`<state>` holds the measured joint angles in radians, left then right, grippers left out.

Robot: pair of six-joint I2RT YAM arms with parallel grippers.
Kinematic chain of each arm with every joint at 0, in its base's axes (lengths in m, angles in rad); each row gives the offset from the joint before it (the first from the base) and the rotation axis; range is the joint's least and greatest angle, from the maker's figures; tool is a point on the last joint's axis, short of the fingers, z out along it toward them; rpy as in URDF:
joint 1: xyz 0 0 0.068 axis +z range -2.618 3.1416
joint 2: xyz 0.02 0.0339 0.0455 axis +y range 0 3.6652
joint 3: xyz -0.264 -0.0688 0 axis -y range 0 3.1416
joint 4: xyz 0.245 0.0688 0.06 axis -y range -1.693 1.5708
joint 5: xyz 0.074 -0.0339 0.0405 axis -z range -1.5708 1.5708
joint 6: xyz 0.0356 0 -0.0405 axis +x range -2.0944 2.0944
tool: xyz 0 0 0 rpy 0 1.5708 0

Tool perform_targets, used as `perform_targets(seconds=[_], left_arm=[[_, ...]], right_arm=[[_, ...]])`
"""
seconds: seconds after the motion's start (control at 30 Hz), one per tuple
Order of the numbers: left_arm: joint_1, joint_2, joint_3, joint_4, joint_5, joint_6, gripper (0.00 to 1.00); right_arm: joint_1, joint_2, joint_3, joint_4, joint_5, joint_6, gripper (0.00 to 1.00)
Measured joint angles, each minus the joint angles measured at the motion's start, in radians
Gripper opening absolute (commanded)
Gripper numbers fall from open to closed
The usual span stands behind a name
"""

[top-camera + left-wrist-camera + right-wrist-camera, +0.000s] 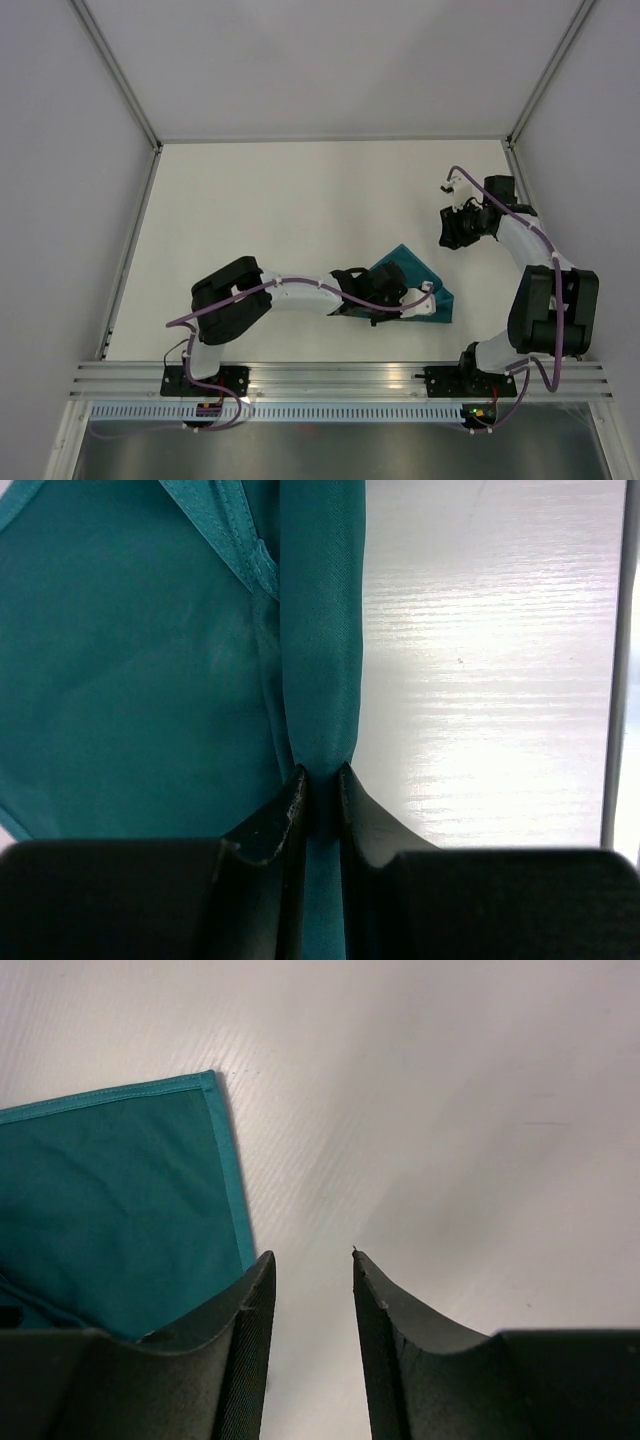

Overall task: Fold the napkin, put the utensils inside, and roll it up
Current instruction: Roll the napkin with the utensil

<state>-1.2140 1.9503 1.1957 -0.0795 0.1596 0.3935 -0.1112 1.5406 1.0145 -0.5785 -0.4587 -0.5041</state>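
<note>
The teal napkin (403, 267) lies bunched into a small folded shape near the table's front middle. In the left wrist view a rolled fold of the napkin (320, 630) runs straight into my left gripper (320, 775), whose jaws are shut on it; flat cloth spreads to the left. From above, my left gripper (412, 303) sits at the napkin's near edge. My right gripper (452, 235) hovers off the cloth to the far right, jaws open and empty (310, 1255), with a hemmed napkin corner (110, 1200) to their left. The utensils are out of view.
White table surface (280, 210) spreads around the cloth, bounded by grey walls and metal frame posts (130, 250). A rail (340, 378) carries both arm bases at the near edge.
</note>
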Motion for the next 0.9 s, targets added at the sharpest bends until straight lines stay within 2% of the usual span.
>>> perform_targets(seconds=[0.27,0.57,0.7,0.9], left_arm=[[0.112,0.098,0.163,-0.158,0.251,-0.076,0.04],[0.225,0.22,0.3,-0.285,0.536,-0.149,0.05],[0.254,0.257,0.339,-0.332,0.61,-0.17,0.05],[0.281,0.295,0.374,-0.377,0.676,-0.2,0.06]], right_arm=[[-0.099,-0.137,-0.004,-0.019,-0.053,-0.013,0.38],[-0.098,-0.378,-0.047,-0.172,-0.192,-0.193,0.37],[-0.097,-0.444,-0.047,-0.319,-0.251,-0.372,0.37],[-0.073,-0.399,-0.048,-0.626,-0.3,-0.723,0.39]])
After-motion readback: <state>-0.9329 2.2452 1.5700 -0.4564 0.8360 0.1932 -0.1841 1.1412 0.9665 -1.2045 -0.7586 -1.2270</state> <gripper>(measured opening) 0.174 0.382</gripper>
